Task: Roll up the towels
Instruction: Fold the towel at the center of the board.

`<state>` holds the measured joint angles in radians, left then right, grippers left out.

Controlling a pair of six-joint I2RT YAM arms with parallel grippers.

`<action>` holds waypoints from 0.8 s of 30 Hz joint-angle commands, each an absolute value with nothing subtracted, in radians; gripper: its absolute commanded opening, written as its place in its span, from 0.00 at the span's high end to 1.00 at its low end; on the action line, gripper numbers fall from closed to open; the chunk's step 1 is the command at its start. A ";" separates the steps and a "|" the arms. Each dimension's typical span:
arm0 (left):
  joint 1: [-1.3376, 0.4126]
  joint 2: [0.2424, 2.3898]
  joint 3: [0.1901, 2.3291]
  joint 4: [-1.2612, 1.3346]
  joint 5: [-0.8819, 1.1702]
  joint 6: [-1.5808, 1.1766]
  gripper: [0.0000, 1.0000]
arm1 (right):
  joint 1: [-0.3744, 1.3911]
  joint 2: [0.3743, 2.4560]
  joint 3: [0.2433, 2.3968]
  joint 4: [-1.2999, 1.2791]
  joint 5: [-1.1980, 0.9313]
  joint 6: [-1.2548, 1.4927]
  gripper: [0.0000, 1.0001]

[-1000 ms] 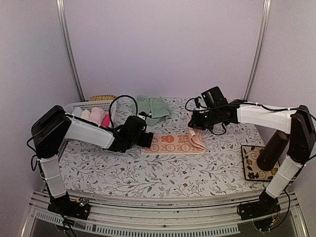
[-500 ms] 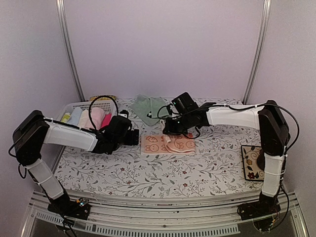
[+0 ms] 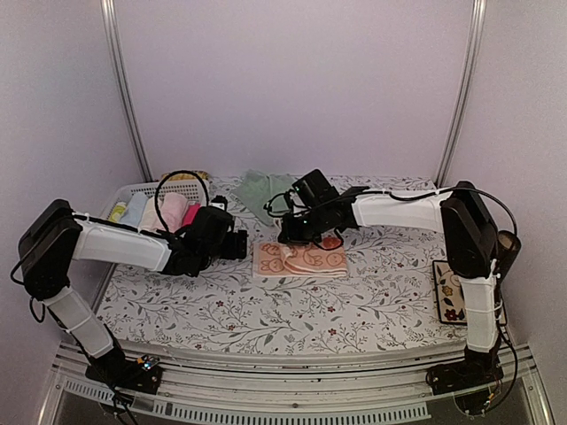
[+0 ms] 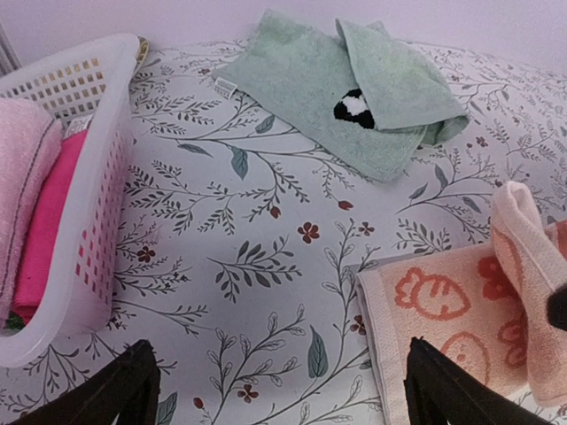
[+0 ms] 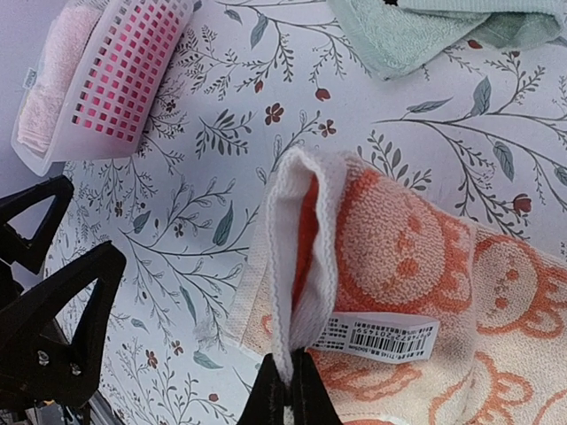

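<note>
The orange-salmon towel lies on the table's middle, folded over toward its left edge. My right gripper is shut on its lifted edge, which carries a white barcode tag. The towel also shows in the left wrist view. The mint green towel lies crumpled at the back; its dark-and-white mark shows in the left wrist view. My left gripper is open and empty, low over the table just left of the orange towel, its fingertips wide apart.
A white lattice basket holding pink and pale rolled cloths stands at the back left, also in the left wrist view. A patterned mat with a dark cylinder lies at the right edge.
My right gripper has carried the orange towel's right edge leftward across it, folding it over. My left gripper has drawn back to the left.
</note>
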<state>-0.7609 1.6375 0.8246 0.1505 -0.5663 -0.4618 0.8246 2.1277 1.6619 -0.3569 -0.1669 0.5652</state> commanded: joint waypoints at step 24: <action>-0.809 1.752 0.912 0.184 -0.412 -0.378 0.03 | 0.772 1.985 1.496 -0.289 -0.158 0.523 0.55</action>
